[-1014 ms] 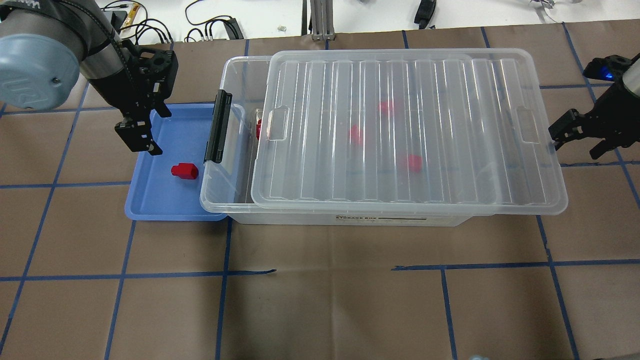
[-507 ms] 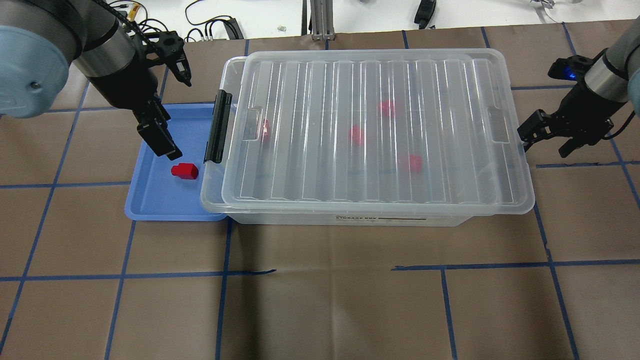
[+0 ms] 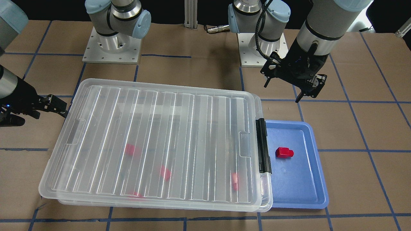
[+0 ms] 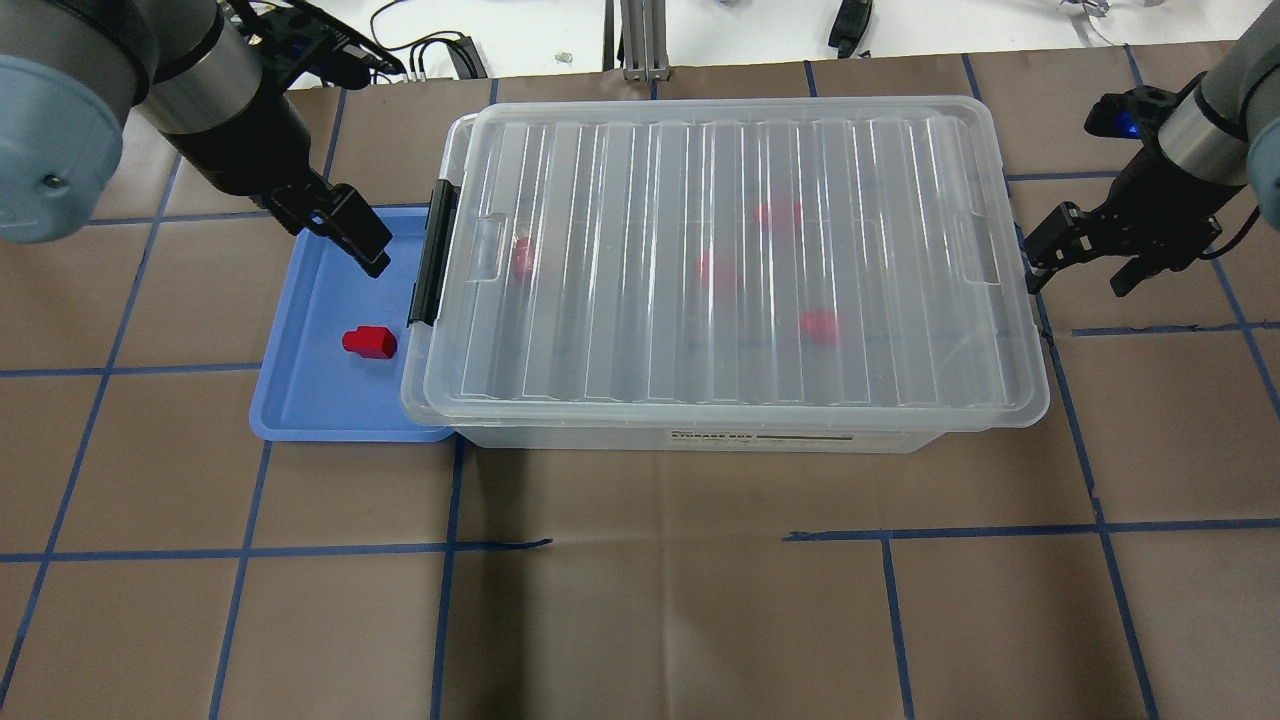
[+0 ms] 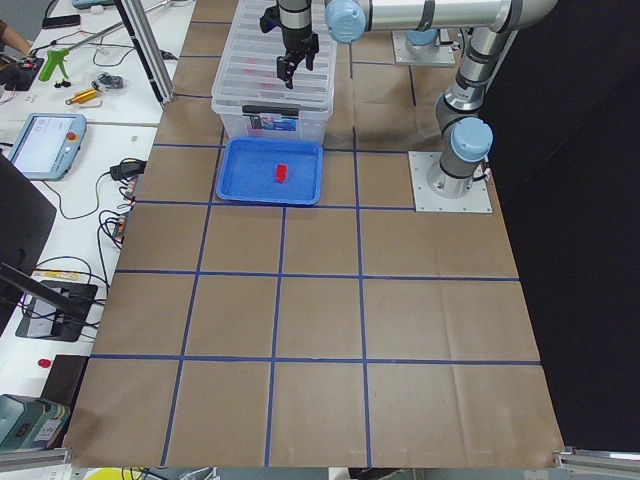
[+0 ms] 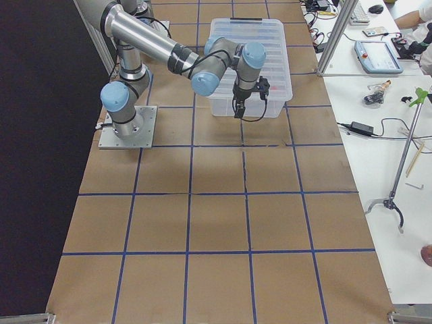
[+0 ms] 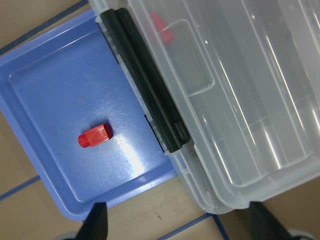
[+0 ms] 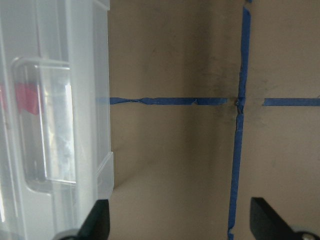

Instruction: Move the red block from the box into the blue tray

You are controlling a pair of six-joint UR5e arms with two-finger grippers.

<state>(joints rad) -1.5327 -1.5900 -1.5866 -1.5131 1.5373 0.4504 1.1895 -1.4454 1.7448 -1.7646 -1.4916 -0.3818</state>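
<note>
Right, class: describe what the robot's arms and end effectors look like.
Left arm and right arm: silver-grey tubes, pale blue round joint caps, a black cable at the left wrist. Left end effector and right end effector: black, two-fingered, with a blue light near the right one.

Brown paper (image 4: 640, 620) covers the table, gridded with blue tape (image 4: 330, 547). In the overhead view, black cables (image 4: 463, 57) lie at eleven o'clock and an aluminium post (image 4: 640, 40) at twelve. In the exterior left view, a teach pendant (image 5: 45, 143) lies at ten o'clock.
</note>
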